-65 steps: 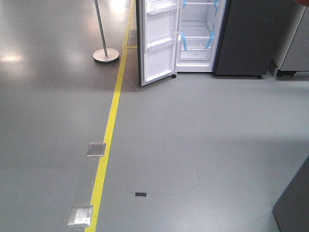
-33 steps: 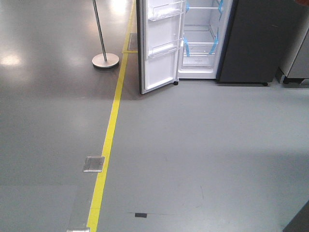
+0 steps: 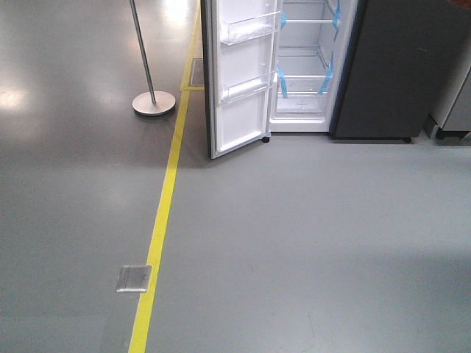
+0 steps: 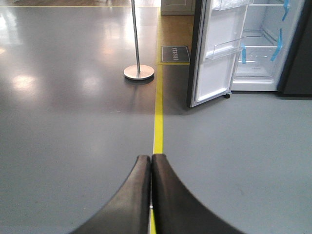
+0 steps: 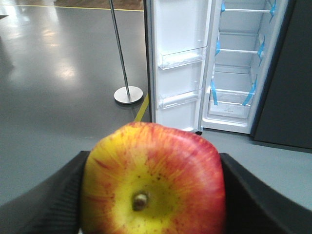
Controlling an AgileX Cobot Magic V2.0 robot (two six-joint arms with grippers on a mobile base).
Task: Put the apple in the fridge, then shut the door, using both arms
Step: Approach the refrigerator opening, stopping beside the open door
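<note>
- Right wrist view: the apple (image 5: 153, 180), red with a yellow patch round the stem, stem end facing the camera, fills the lower frame.
- Right gripper (image 5: 153, 192) is clamped on the apple, with a black finger (image 5: 46, 200) against each side. The apple is up in the air, well apart from the fridge (image 3: 302, 110).
- Left wrist view only: the left gripper (image 4: 151, 160) is clenched, its tips touching with nothing between them, hanging over the yellow floor line (image 3: 162, 213).
- Front view shows no arm, only floor, appliance and a sliver of the apple at the top right corner. It alone shows a metal floor plate (image 3: 134, 278) just left of the line.
- All three views show the door (image 3: 239, 110) swung wide open, hinged on the left, with its white lining facing out.
- Door bins: the upper bin (image 3: 250, 29) and lower bin (image 3: 246, 87) are clear plastic, and white lining shows through both.
- Fridge interior is white with clear shelves and a clear bottom drawer (image 3: 302, 82). Blue tape (image 3: 280, 81) runs along the shelf edges.
- A grey pole on a round base (image 3: 153, 103) stands left of the line, near the door.
- The left wrist view also catches a dark floor mat (image 4: 175, 53) behind the door.
</note>
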